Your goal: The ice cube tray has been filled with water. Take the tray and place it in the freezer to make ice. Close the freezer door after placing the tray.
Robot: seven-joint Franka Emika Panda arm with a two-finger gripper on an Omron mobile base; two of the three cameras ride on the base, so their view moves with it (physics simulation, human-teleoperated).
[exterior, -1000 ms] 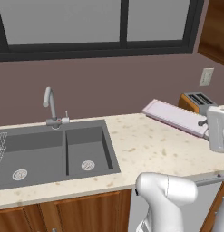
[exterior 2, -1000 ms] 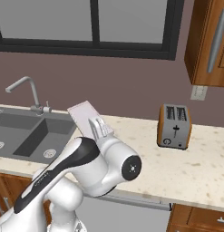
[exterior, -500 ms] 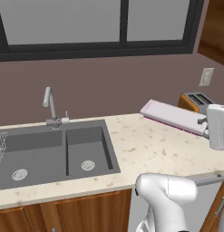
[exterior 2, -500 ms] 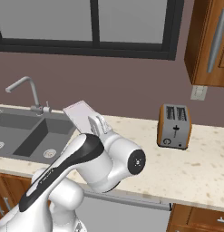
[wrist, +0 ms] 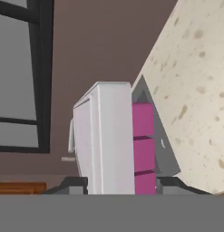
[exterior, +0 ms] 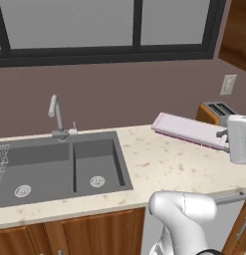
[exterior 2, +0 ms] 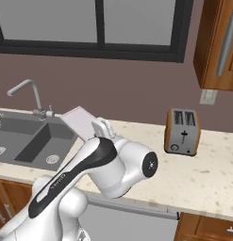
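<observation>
One ice cube tray (exterior: 188, 130) hangs in the air above the speckled counter (exterior: 164, 167), tilted, its far end higher than the end near the arm. The tool (wrist: 118, 185) is clamped on the tray's near end: in the hand view its two dark tips stand on either side of the pale slab, whose pink underside (wrist: 143, 149) faces the counter. In the right base view the tray (exterior 2: 79, 121) rises behind the white arm, between the sink and the toaster.

One orange-and-grey toaster (exterior 2: 183, 132) stands on the counter by the brown wall, with two slots on top. In the left base view it sits just behind the tray (exterior: 215, 112).

One grey sink (exterior: 60, 167) has two basins, each with one round drain. One bent tap (exterior: 57, 116) rises behind it. One wall socket (exterior 2: 208, 96) sits above the toaster, and one wooden cabinet (exterior 2: 216, 44) hangs above that.
</observation>
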